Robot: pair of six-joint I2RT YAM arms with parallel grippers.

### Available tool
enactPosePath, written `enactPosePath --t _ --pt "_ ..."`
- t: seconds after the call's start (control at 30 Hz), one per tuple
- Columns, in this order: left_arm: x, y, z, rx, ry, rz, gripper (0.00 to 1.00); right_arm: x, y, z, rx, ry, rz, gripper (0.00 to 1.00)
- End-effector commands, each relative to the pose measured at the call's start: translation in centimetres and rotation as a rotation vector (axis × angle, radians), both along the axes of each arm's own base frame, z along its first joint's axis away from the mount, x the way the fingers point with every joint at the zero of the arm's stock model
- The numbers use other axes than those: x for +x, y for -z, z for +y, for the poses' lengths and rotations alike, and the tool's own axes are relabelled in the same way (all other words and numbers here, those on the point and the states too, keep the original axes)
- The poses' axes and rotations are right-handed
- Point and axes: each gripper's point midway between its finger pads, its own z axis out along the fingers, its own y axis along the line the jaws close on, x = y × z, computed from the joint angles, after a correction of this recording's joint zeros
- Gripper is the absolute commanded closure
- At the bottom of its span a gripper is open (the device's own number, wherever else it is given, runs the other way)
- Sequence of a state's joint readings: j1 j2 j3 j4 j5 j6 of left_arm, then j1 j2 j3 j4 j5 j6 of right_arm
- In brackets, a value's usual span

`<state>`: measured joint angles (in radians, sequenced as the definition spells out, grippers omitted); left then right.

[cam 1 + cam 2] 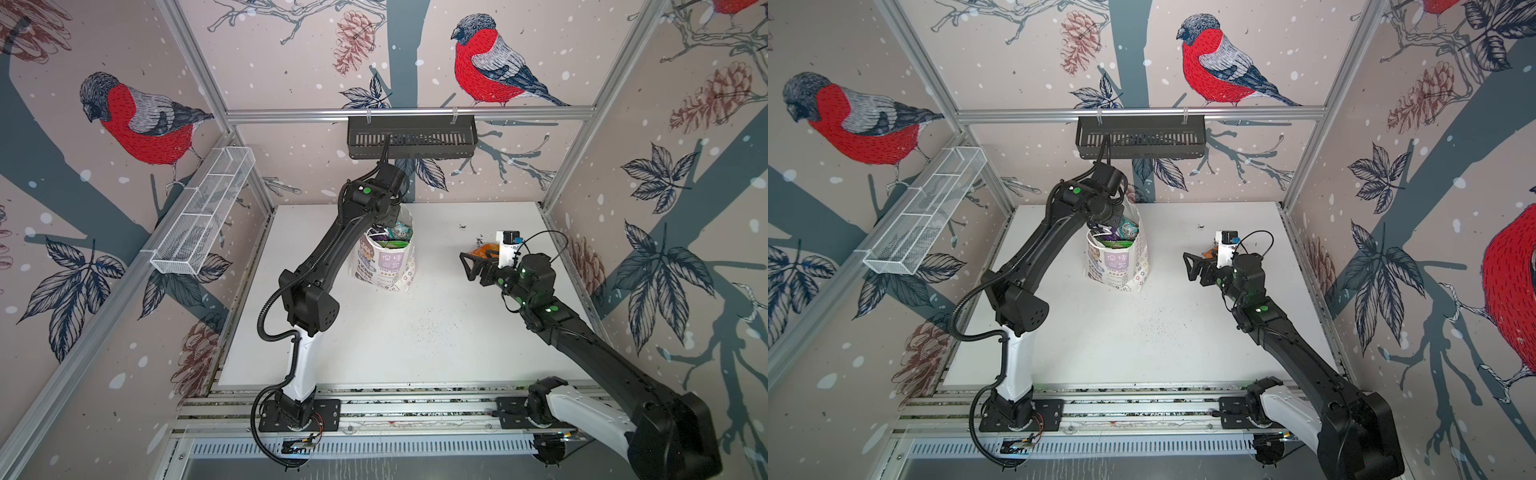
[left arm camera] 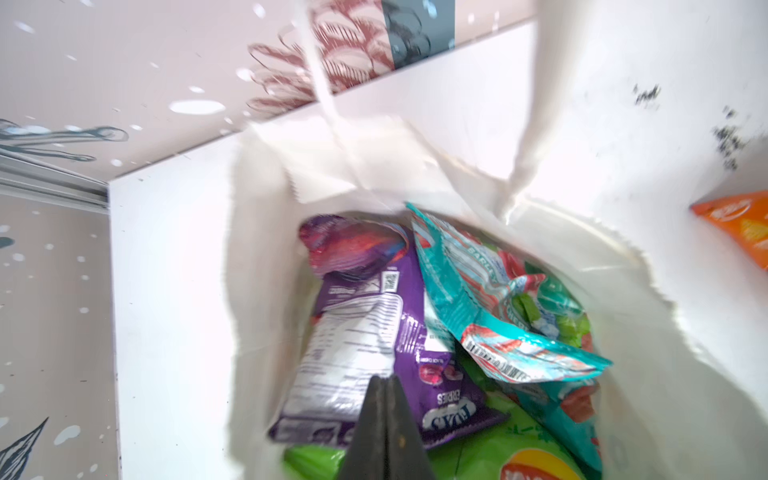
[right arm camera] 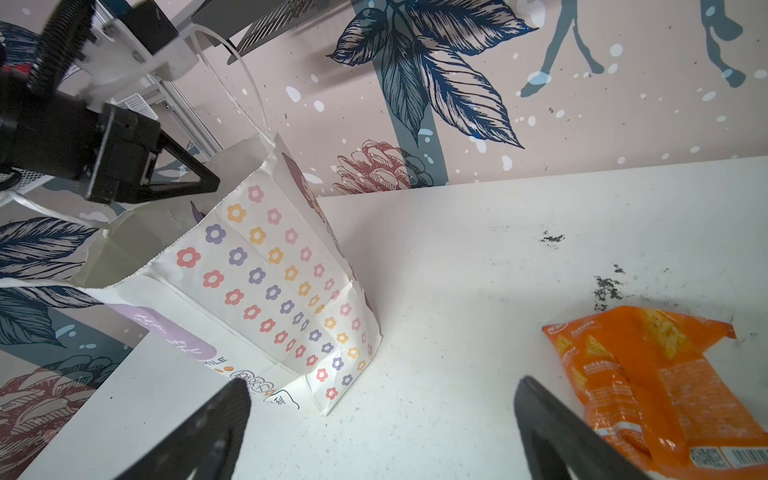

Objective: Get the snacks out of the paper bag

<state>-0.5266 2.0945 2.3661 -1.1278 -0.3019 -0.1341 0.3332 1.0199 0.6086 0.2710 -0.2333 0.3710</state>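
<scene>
The paper bag (image 1: 386,270) stood upright on the bench (image 1: 415,345), snacks (image 2: 478,291) inside. Left jaws were closed at the purple packet (image 2: 411,332), grip unconfirmed. Right jaws stood wide, empty, near the orange packet (image 3: 665,374). Packets likely light, slippery; pinch a sealed edge.

The left arm (image 1: 332,249) stretches forward, wrist tipped down, with the left gripper (image 2: 384,380) pinched tight. The right arm (image 1: 582,340) is bent low, and the right gripper (image 3: 384,384) gapes wide, holding nothing.

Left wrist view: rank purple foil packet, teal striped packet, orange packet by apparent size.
1. purple foil packet and teal striped packet: alike, unranked.
2. orange packet: smallest, but cropped by the frame edge.
</scene>
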Motion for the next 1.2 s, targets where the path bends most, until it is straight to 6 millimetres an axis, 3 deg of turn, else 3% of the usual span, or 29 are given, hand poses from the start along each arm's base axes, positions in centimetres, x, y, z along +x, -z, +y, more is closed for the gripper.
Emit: enactPosePath --t 0.0,0.13,0.33,0.47,0.63,0.8,0.97,1.17 --pt "0.4 -2.4 0.6 -0.022 -0.034 -0.083 1.0 0.2 -0.9 -0.2 0.02 0.019 -0.031 0.0" --pt "0.4 -3.3 0.4 -0.04 -0.029 -0.102 1.0 0.2 -0.9 -0.3 0.017 0.022 -0.031 0.0" --pt "0.2 -2.3 0.2 -0.042 -0.035 -0.067 0.98 0.4 -1.0 -0.3 0.014 0.024 -0.034 0.0" --pt "-0.1 -4.0 1.8 -0.028 -0.106 -0.117 0.62 1.0 -1.3 -0.5 -0.012 0.043 -0.026 0.0" --pt "-1.0 -6.2 3.2 -0.045 -0.18 -0.164 0.48 1.7 0.4 -0.9 -0.079 0.07 0.022 0.0" --pt "-1.9 -5.3 3.4 -0.051 -0.194 -0.107 0.44 2.7 2.3 -1.4 -0.127 0.091 0.107 0.0" --pt "-2.5 -4.8 2.7 -0.089 -0.178 -0.068 0.43 3.4 2.2 -1.2 -0.145 0.084 0.13 0.0" --pt "-2.8 -5.4 0.0 -0.241 -0.102 -0.054 0.42 3.0 2.2 -0.8 -0.137 0.059 0.171 0.0"
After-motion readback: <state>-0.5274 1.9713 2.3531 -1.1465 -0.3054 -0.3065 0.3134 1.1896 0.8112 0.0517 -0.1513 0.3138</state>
